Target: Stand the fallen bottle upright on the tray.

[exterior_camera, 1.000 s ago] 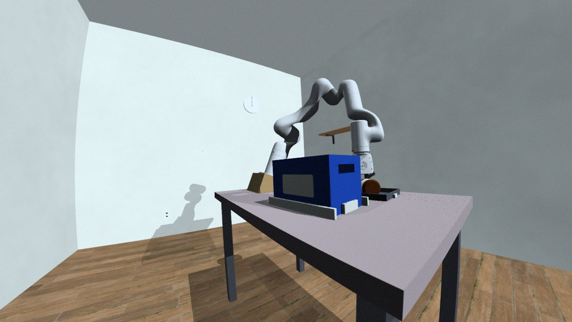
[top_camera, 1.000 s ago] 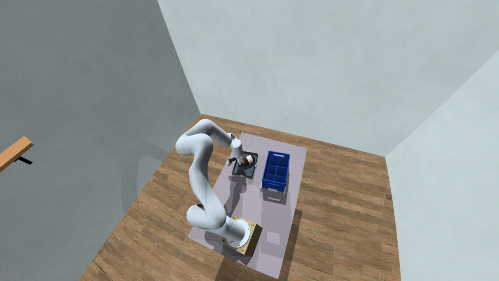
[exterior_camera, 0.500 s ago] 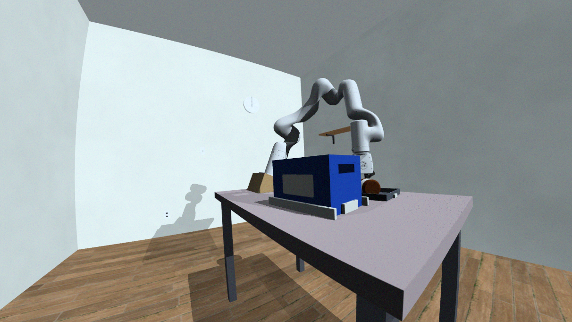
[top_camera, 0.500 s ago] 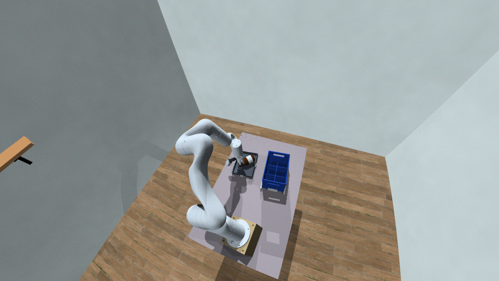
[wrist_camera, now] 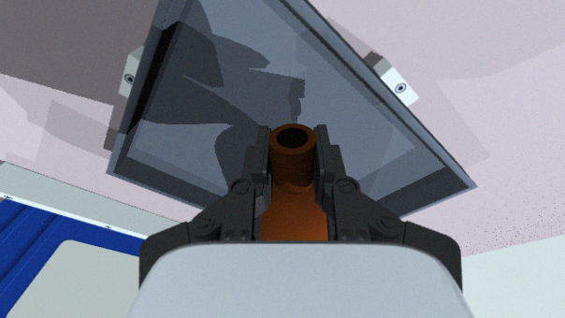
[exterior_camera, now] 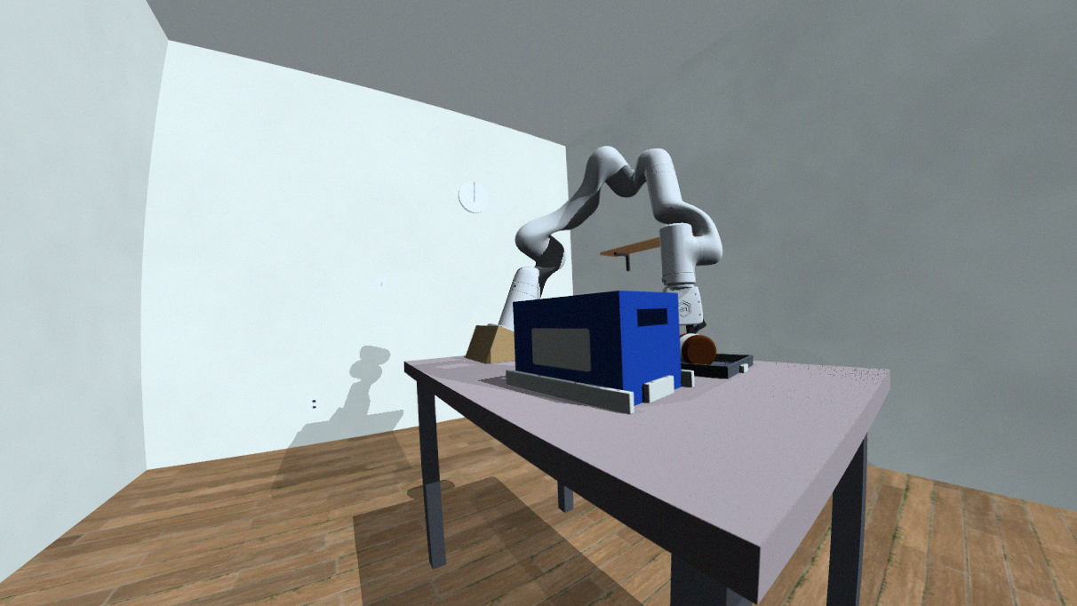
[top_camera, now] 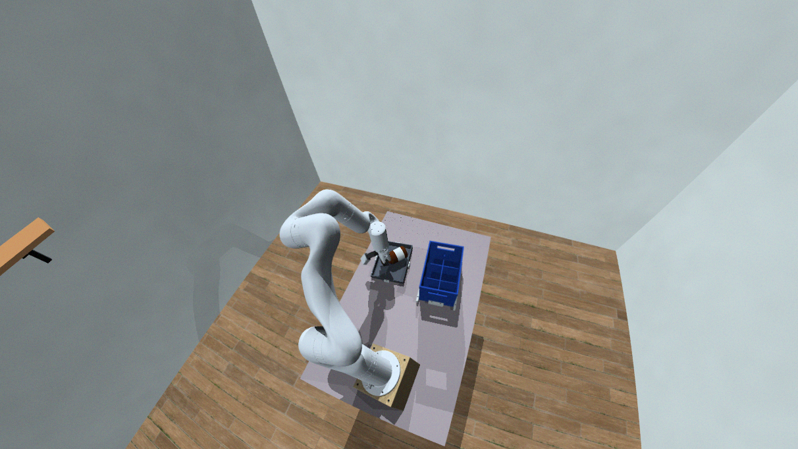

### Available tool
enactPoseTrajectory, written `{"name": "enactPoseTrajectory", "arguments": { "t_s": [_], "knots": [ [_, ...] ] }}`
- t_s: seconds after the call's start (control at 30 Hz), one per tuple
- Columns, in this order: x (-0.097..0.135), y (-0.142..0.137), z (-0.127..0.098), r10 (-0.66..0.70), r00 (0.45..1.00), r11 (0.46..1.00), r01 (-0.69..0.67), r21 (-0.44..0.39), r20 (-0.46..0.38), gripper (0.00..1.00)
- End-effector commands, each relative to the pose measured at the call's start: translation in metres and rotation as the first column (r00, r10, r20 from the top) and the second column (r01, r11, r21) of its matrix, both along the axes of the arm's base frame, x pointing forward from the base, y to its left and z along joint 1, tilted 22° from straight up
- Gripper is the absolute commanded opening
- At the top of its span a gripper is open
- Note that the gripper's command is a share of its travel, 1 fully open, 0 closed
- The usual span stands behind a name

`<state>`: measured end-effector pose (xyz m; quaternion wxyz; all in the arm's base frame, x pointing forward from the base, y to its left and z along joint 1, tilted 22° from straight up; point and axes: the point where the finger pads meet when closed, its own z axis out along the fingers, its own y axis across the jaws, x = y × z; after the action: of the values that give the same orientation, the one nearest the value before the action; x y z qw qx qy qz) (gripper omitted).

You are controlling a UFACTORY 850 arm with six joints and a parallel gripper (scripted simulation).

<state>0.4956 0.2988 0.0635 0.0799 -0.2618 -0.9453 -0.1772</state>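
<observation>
Looking from the top view, I have my gripper (top_camera: 384, 257) over the dark tray (top_camera: 403, 272), clamped on the brown bottle (top_camera: 397, 255), which lies sideways above it beside the blue crate (top_camera: 428, 268) on the table (top_camera: 446, 379). From the exterior view, the bottle (exterior_camera: 698, 348) shows its round base just behind the crate (exterior_camera: 594, 331), over the tray (exterior_camera: 726, 367). At my wrist, both fingers press the bottle's neck (wrist_camera: 292, 154), its open mouth facing away over the tray floor (wrist_camera: 187, 140).

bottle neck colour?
Brown-orange bottle, gripped in the hand; wrist view shows it best.
</observation>
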Motion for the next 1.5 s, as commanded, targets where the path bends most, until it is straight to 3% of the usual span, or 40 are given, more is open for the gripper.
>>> {"name": "enactPoseTrajectory", "arguments": {
  "t_s": [0.0, 1.47],
  "knots": [
    [0.001, 0.000, 0.002, 0.000, 1.000, 1.000, 0.000, 0.001, 0.002, 0.00],
    [0.004, -0.019, 0.048, 0.000, 1.000, 1.000, 0.000, 0.001, 0.002, 0.00]
  ]
}}
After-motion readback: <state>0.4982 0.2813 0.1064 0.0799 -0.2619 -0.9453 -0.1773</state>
